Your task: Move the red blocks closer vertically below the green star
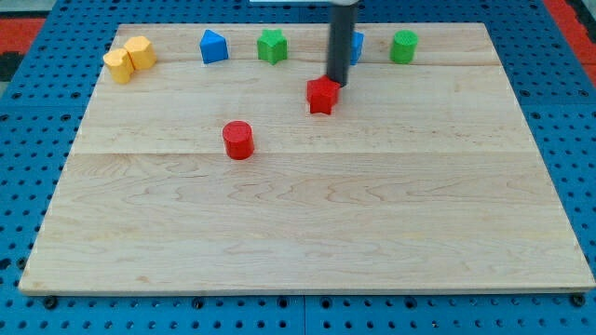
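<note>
My tip (335,86) — a bare rod end effector, holding nothing — touches the red star (322,96); the red cylinder (238,140) lies lower-left, the green star (271,46) upper-left.

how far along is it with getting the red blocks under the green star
Nothing looks finished yet. In hand: my tip sits against the upper right of the red star, which lies below and right of the green star. Left: the red cylinder sits lower and slightly left, apart from the red star.

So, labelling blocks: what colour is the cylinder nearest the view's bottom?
Red, clear in the camera view.
</note>
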Controlling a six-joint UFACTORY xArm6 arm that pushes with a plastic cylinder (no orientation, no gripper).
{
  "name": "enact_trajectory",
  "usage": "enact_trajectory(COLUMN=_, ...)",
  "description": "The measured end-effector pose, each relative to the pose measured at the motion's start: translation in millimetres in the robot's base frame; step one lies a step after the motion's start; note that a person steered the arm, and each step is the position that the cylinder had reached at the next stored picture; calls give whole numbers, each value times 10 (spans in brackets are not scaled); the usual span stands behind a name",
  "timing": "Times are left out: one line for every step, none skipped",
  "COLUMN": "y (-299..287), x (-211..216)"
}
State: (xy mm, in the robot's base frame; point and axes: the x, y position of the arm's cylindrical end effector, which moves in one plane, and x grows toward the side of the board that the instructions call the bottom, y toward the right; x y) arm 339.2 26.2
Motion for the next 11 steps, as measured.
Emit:
enact_trajectory(y=-345, x=329)
enact_trajectory(y=-1116, x=410)
enact_trajectory(y=-1581, x=955)
enact_trajectory(y=-1471, x=1231)
enact_trajectory(y=-959, x=990)
enact_trajectory(y=-938, x=1209)
enact_trajectory(y=-640, x=1568)
enact_trajectory(y=-55, x=1548)
enact_trajectory(y=199, x=1515)
enact_trajectory(y=533, x=1490)
enact_trajectory(y=640, x=1492)
